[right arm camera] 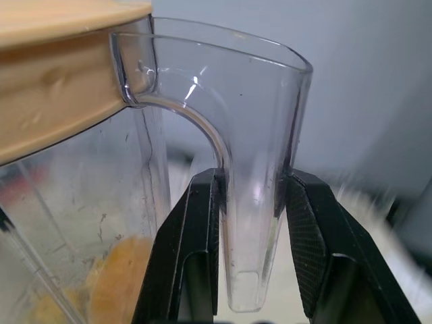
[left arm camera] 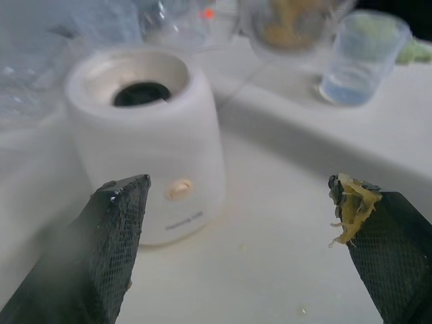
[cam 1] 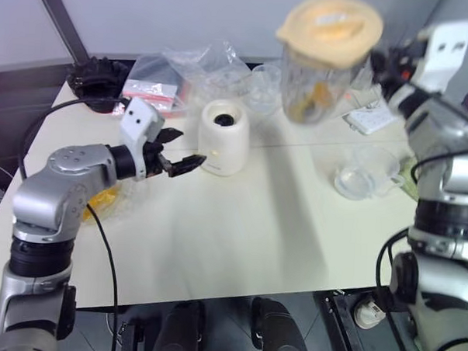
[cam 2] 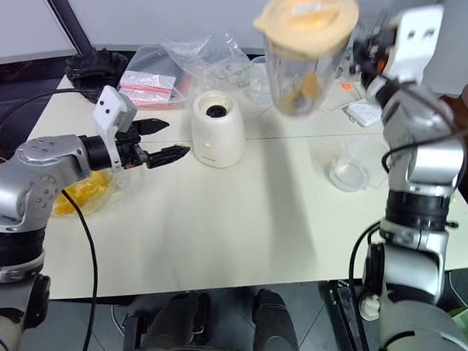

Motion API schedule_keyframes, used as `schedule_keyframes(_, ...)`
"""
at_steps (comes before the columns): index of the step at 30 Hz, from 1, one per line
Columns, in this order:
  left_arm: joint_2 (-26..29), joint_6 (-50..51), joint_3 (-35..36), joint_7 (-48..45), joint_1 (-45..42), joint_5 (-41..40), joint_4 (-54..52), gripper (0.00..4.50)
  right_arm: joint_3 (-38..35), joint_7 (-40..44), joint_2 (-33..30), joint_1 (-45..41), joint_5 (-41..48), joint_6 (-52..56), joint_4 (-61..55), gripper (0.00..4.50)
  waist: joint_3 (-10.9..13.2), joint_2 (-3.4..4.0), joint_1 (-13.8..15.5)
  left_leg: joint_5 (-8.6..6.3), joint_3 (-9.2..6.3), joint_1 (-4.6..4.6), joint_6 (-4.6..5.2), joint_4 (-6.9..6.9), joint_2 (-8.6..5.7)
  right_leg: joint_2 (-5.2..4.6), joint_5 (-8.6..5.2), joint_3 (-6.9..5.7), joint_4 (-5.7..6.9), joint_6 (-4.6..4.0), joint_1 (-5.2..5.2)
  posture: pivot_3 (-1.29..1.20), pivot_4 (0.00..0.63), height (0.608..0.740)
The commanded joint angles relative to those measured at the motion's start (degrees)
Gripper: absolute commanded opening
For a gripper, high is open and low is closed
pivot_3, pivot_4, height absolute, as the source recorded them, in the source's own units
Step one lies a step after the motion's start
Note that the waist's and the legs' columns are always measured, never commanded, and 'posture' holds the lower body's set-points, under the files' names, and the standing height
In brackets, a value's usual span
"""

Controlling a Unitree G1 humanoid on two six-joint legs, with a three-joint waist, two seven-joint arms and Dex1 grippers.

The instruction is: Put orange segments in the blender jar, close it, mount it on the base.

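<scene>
— While the right gripper (right arm camera: 250, 236) is holding the blender jar (cam 1: 320, 78) up above the far side of the table (cam 1: 239, 230), what is sitting inside that jar?

— Orange segments (right arm camera: 118, 283) are lying in a yellow heap at its bottom, and a peach-coloured lid (cam 1: 330, 28) is covering its mouth. The right gripper's two black fingers are pressing against either side of the jar's clear handle (right arm camera: 253, 202), so the jar is hanging in the air, well apart from the base.

— And where is the base standing?

— The base (cam 1: 225, 136) is resting on the table, cream-white, its dark round socket facing up with nothing mounted on it. The left gripper (cam 1: 177, 150) is hovering just beside it, fingers spread wide and gripping nothing; shreds of orange pulp are clinging to one fingertip (left arm camera: 351, 206).

— What other vessels is the table carrying?

— A glass bowl (cam 2: 82, 192) is sitting near the left arm, holding more orange pieces. Toward the right arm, a clear cup (cam 1: 365, 172) is standing on the table; a little clear liquid is in the bottom of it. Behind the base, crumpled clear plastic bags (cam 1: 200, 73) are lying, one with red-striped packets (cam 1: 150, 92) inside.
</scene>
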Motion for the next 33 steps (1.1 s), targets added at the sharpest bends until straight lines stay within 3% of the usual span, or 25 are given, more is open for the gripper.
schedule_keyframes(1, 0.93, -1.69, 1.77, -0.20, 0.70, -1.15, -0.72, 4.47, 1.42, 0.84, 1.56, -7.39, -1.39, -5.64, 6.68, 0.83, 0.00, -0.01, -0.01, 0.00, 0.04, 0.00, 0.00, -0.01, 0.00, 0.00, 0.00, 0.00, -0.01, 0.00, 0.00, 0.00, 0.150, 0.740)
schedule_keyframes(10, 6.74, 0.39, 7.32, -2.69, 1.83, -6.09, 0.76, 4.47, 4.49, 2.68, 9.34, -26.69, -4.15, -16.29, 33.04, 0.83, 0.16, -0.04, -0.42, 0.01, 0.25, -0.16, -0.01, -0.10, 0.03, -0.08, 0.01, 0.06, -0.04, 0.01, -0.23, 0.00, 0.150, 0.740)
schedule_keyframes(16, 7.90, 0.21, 7.75, -1.59, 2.65, -6.39, 0.54, 4.47, 4.04, 3.99, 12.63, -32.09, -3.78, -18.38, 40.86, 0.83, 0.16, -0.04, -0.16, 0.00, 0.23, -0.24, -0.03, -0.19, 0.06, -0.09, 0.01, 0.03, -0.04, 0.01, -0.26, 0.00, 0.150, 0.740)
schedule_keyframes(22, 7.79, 0.63, 8.17, 0.42, 2.98, -7.26, -0.07, 4.47, 3.99, 4.47, 13.96, -31.14, -3.88, -18.00, 41.58, 0.83, 0.16, -0.05, 0.01, 0.01, 0.22, -0.37, -0.05, -0.13, 0.04, -0.18, 0.04, 0.01, -0.07, 0.03, -0.26, 0.00, 0.150, 0.740)
schedule_keyframes(33, 7.14, 0.11, 5.94, 2.62, 3.04, -6.86, 0.11, 4.47, 2.76, 2.60, 17.15, -23.61, -0.90, -8.09, 28.99, 0.83, 0.16, -0.05, -0.32, 0.06, 0.17, -0.36, -0.14, -0.13, 0.04, -0.12, 0.06, -0.01, 0.02, 0.06, -0.33, 0.00, 0.150, 0.740)
